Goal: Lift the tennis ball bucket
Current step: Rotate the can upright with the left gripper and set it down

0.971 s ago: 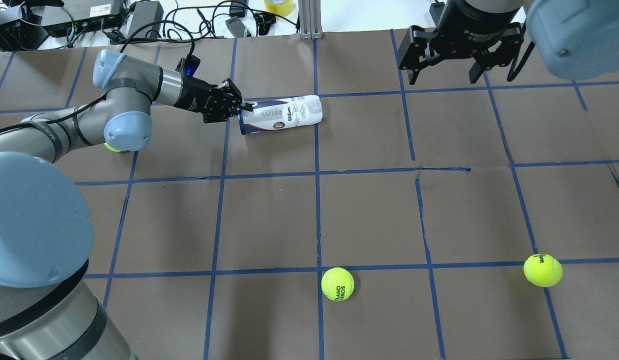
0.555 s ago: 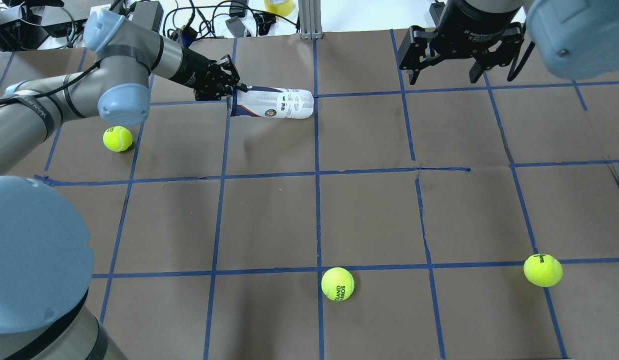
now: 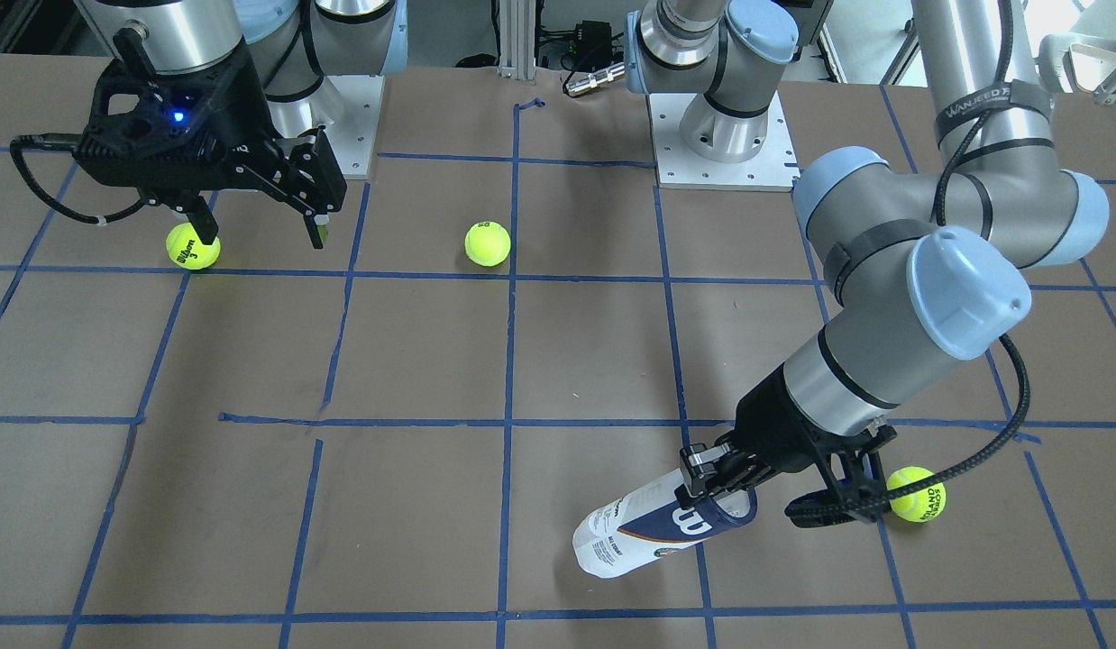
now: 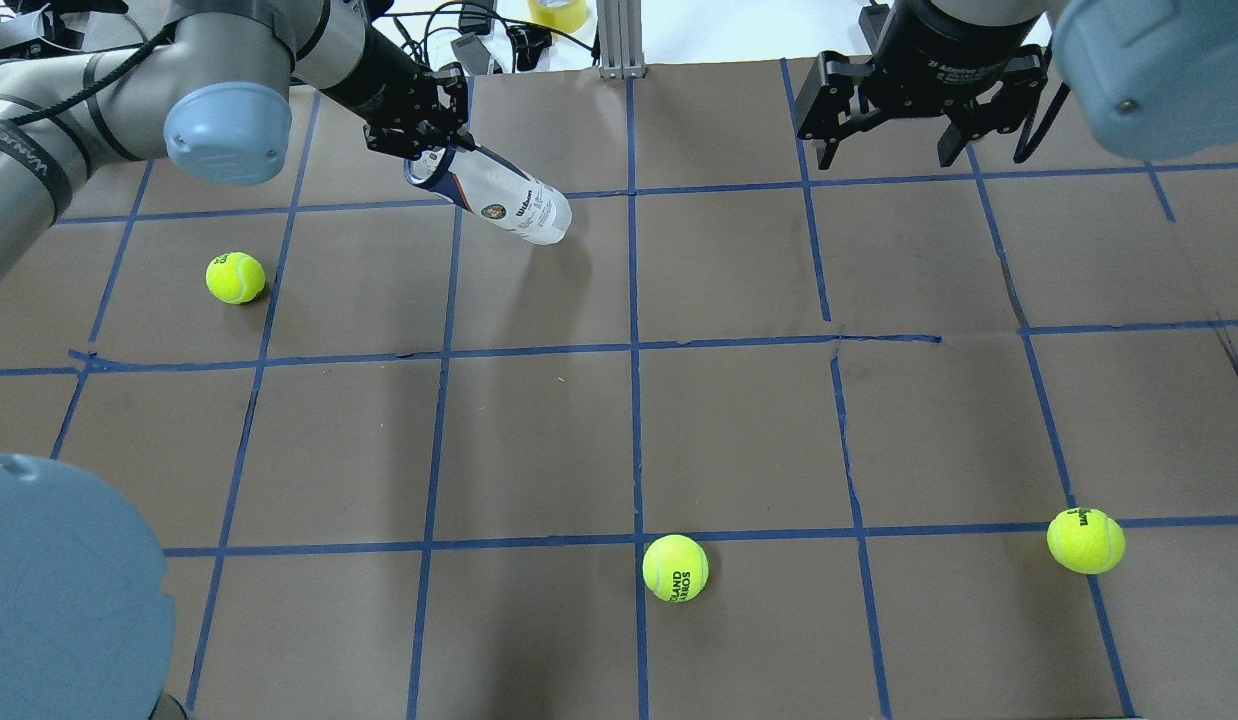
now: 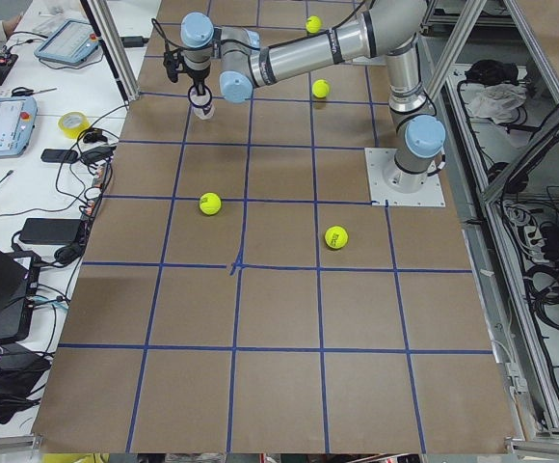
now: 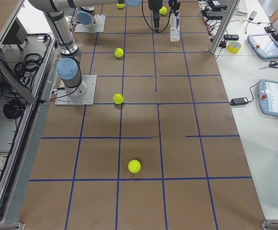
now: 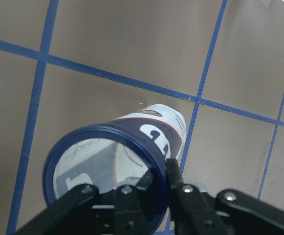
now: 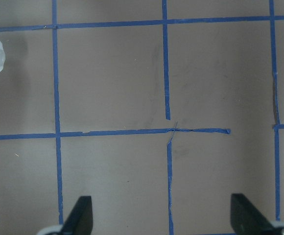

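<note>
Left gripper point(image 4: 431, 158) is clamped on the navy rim of the tennis ball can point(image 4: 509, 205). The left wrist view shows one finger point(image 7: 174, 178) outside the wall and the other inside the open mouth, with the rim pinched between them.

The can sits in the far-left part of the table point(image 4: 739, 430), over the brown paper and blue tape grid. It is tilted: the rim end is up at the gripper, and the closed white end slopes down and away. The "W" logo faces the front camera. I cannot tell whether the low end touches the paper.

Right gripper point(image 4: 889, 150) hangs over the far-right part of the table, well apart from the can. Its fingers are spread wide with nothing between them, and the right wrist view shows paper, tape lines and, at its left edge, the can's white end.

There are five loose tennis balls:
- One point(image 4: 235, 277) is on the left, near the can.
- One point(image 4: 675, 567) is near the centre of the robot-side edge.
- One point(image 4: 1085, 540) is on the near right.
- One is on the near left, by the left arm's base.
- One is further right, past the right arm's base.
</note>
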`<state>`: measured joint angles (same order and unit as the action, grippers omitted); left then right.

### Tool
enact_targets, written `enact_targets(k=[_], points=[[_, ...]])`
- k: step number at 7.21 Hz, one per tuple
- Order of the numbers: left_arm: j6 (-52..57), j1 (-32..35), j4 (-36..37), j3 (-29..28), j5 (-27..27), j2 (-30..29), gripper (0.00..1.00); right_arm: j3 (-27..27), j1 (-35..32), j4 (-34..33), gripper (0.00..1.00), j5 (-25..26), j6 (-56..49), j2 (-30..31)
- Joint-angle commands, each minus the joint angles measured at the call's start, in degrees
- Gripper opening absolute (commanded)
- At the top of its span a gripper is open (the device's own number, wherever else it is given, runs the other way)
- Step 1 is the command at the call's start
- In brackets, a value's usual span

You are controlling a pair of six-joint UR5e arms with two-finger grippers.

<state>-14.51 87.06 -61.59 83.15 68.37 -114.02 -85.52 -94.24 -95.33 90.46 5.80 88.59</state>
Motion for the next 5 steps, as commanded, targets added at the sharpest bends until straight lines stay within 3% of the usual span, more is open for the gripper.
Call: enact_targets(k=[1, 3, 4, 5], points=[[1.9, 3.0, -3.5, -1.6, 8.2, 1.4, 0.0, 0.0, 0.0, 0.0, 1.0, -0.1, 0.0, 0.0], [17.7, 7.2, -6.5, -3.1, 20.6, 1.3, 0.0, 0.0, 0.1, 0.0, 1.0, 0.0, 0.0, 0.0], [23.2, 9.2, -6.3, -3.2, 24.1, 0.8, 0.0, 0.0, 0.1, 0.0, 1.0, 0.0, -0.1, -0.1], [23.2, 10.0, -6.0, -3.2, 23.7, 0.5, 0.0, 0.0, 0.1, -0.1, 1.0, -0.1, -0.1, -0.1]])
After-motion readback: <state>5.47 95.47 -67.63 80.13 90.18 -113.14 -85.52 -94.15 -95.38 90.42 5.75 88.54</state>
